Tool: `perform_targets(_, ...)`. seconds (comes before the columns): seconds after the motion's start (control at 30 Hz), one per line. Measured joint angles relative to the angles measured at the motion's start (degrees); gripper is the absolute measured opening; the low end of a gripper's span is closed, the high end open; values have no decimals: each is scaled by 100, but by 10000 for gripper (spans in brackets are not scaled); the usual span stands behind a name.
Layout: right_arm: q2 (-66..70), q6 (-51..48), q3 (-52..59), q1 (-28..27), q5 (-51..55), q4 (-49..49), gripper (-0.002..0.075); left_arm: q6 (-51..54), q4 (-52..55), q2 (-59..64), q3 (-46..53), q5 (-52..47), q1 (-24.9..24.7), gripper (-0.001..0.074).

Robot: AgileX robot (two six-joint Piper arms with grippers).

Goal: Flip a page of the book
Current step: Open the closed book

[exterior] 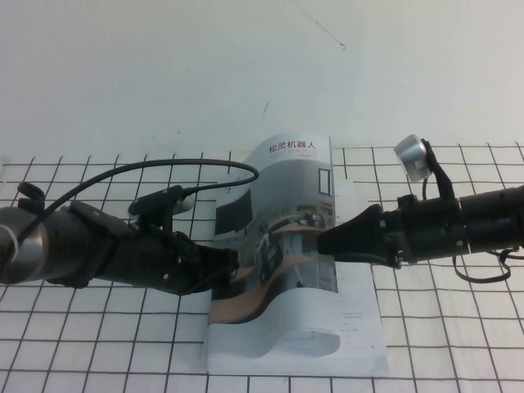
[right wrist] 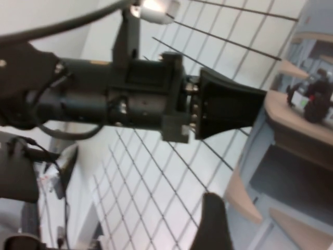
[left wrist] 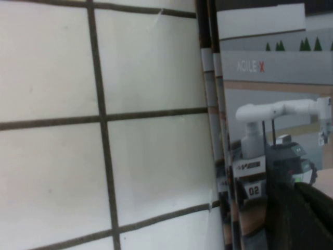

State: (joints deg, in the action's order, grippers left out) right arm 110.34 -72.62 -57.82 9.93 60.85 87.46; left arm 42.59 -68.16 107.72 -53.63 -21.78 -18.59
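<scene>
The page [exterior: 282,237] is arched above the book [exterior: 360,327]; the left gripper [exterior: 231,266] apparently clenched on it, the right gripper [exterior: 323,241] held released alongside.

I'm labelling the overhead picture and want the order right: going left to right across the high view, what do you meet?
Left gripper at the page's left edge → the lifted, curling page of the book → right gripper at the page's right edge.

plain white wall [exterior: 164,74] at the back – white tabletop [exterior: 82,327] with a black grid, evenly lit.
</scene>
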Motion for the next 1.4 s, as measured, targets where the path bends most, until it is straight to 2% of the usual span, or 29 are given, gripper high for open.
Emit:
perform_targets(0.4, 0, -21, 0, 22, 495, 359, 501, 35, -23, 0, 0, 0, 0, -3)
perform_targets(0.67, 0, 14, -133, 44, 495, 396, 465, 210, -223, 12, 0, 0, 0, -3)
perform_targets(1.0, 0, 247, -553, 399, 324, 118, 462, 506, -580, 22, 0, -14, 0, -4)
perform_targets(1.4, 0, 693, -1109, 522, 209, -311, 462, 729, -386, -1170, 110, 24, 0, -3)
